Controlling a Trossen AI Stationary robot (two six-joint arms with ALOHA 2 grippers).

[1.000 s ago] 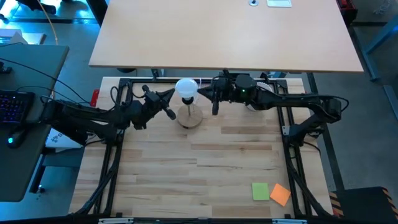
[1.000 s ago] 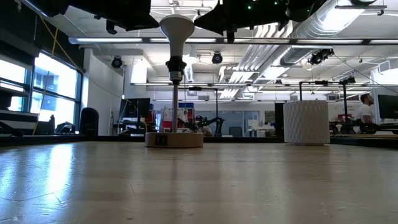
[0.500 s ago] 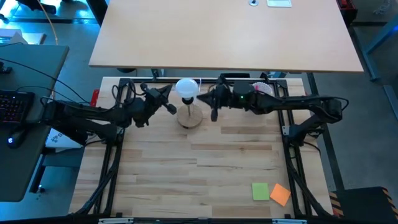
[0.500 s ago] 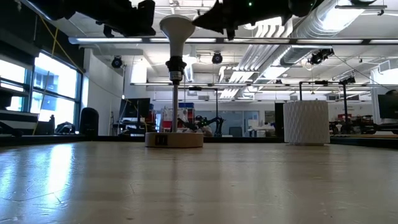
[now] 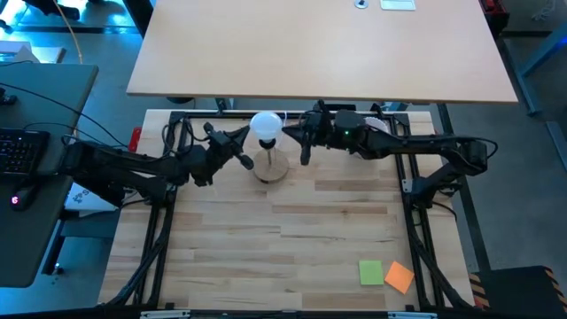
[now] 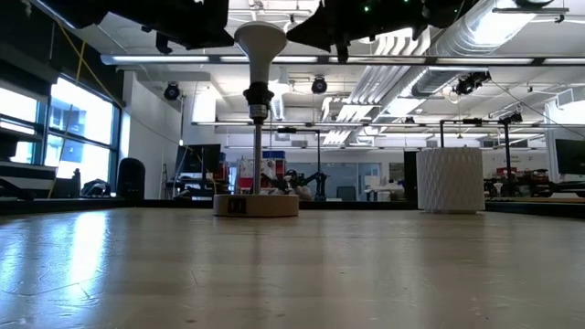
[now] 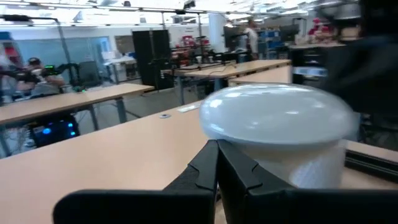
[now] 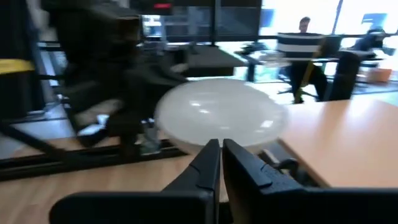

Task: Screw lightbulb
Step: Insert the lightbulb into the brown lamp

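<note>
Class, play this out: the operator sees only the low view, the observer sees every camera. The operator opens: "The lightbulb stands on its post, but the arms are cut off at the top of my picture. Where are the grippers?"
Observer: From above, the left gripper is just left of the lightbulb, and the right gripper is just right of it.
Operator: Are their fingers open?
Observer: No. Each wrist view shows its own fingers closed together, tips pointing at the globe.
Operator: Is anything on the table outside my picture?
Observer: A green sticky note and an orange sticky note lie near the corner on the right arm's side, far from the stand.
</note>
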